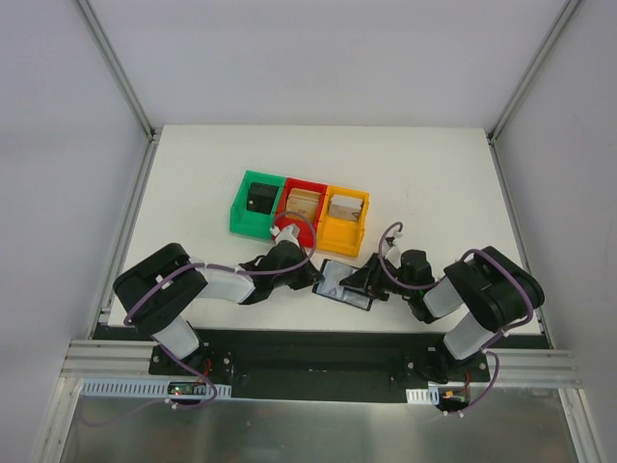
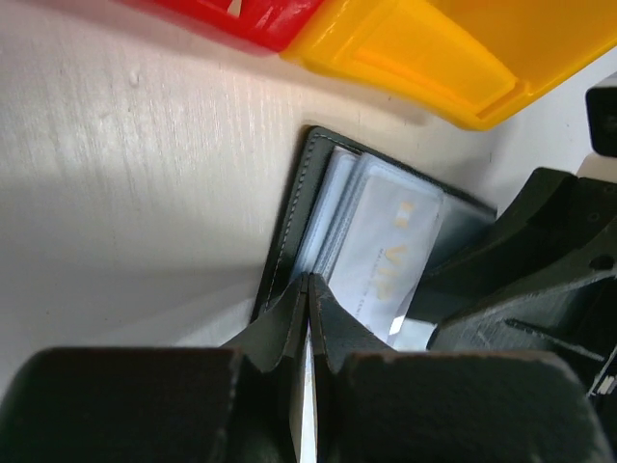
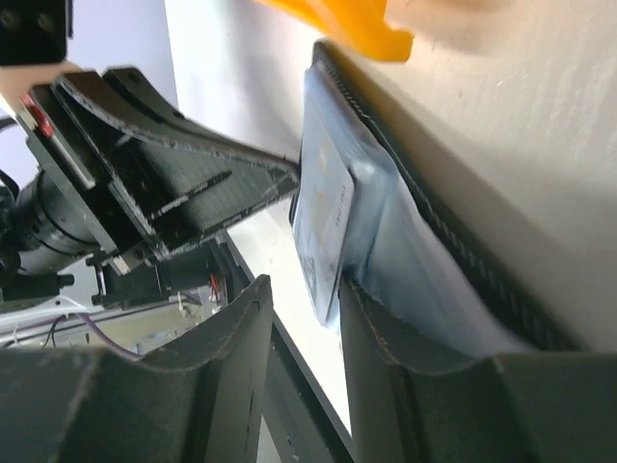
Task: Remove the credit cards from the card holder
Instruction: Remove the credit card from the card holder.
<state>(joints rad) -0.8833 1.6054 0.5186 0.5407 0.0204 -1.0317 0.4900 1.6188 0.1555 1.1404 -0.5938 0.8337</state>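
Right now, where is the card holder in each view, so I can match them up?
Top external: card holder low centre, below the yellow bin.
Left wrist: card holder mid-frame, open, cards showing.
Right wrist: card holder right of centre, slanting.
Shared landmark: yellow bin, at the top of both wrist views.

1. On the table (image 1: pixel 212 164), toward its near edge: card holder (image 1: pixel 345 285), lying open, cards (image 2: pixel 381 241) in it.
2. Just behind it, side by side in a row: left bin (image 1: pixel 239 214), middle bin (image 1: pixel 310 186), right bin (image 1: pixel 339 231).
3. In the left bin: a block (image 1: pixel 258 198).
4. Left of the card holder, at its edge: left gripper (image 2: pixel 308 280).
5. Right of it: right gripper (image 3: pixel 304 294), a card's edge between its fingers.
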